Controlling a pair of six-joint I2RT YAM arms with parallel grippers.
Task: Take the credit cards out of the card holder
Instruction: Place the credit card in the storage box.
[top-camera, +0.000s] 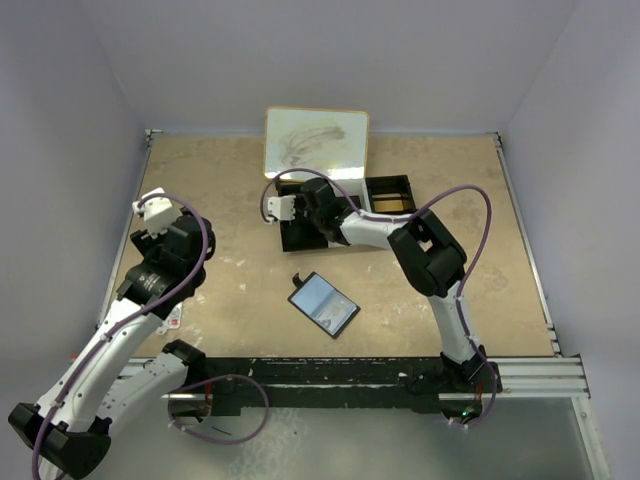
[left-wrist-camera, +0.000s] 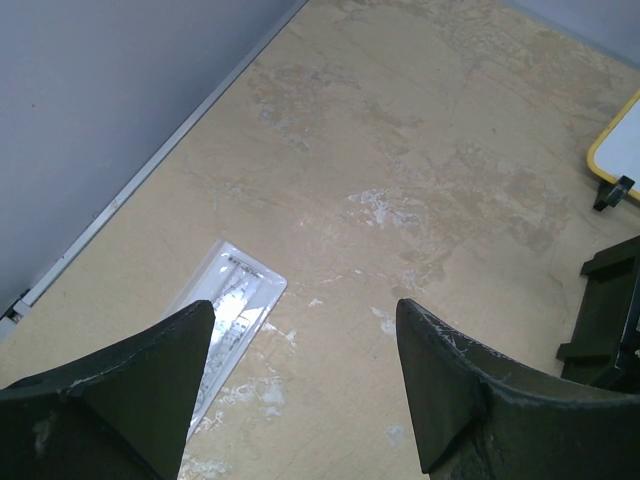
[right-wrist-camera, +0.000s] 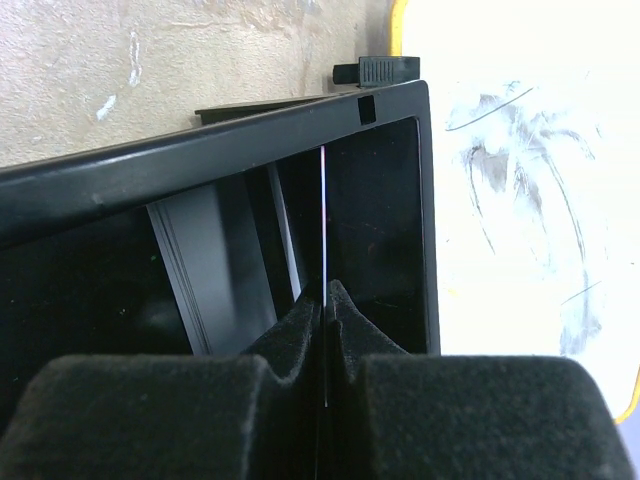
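Observation:
The card holder (top-camera: 323, 304) lies open on the table near the middle, its shiny grey-blue inside facing up. My right gripper (top-camera: 300, 208) reaches into the left compartment of the black tray (top-camera: 390, 195). In the right wrist view the gripper (right-wrist-camera: 325, 290) is shut on a thin credit card (right-wrist-camera: 325, 220) seen edge-on, held upright inside the tray (right-wrist-camera: 200, 160). More grey cards (right-wrist-camera: 200, 270) lean against the compartment wall to its left. My left gripper (top-camera: 158, 222) hovers over the left side of the table, and in the left wrist view the gripper (left-wrist-camera: 302, 310) is open with nothing between its fingers.
A yellow-framed whiteboard (top-camera: 316, 140) leans behind the tray, and it also shows in the right wrist view (right-wrist-camera: 530, 200). A clear plastic sleeve (left-wrist-camera: 235, 310) lies on the table below the left gripper, near the left wall. The tray's corner (left-wrist-camera: 610, 310) shows at right.

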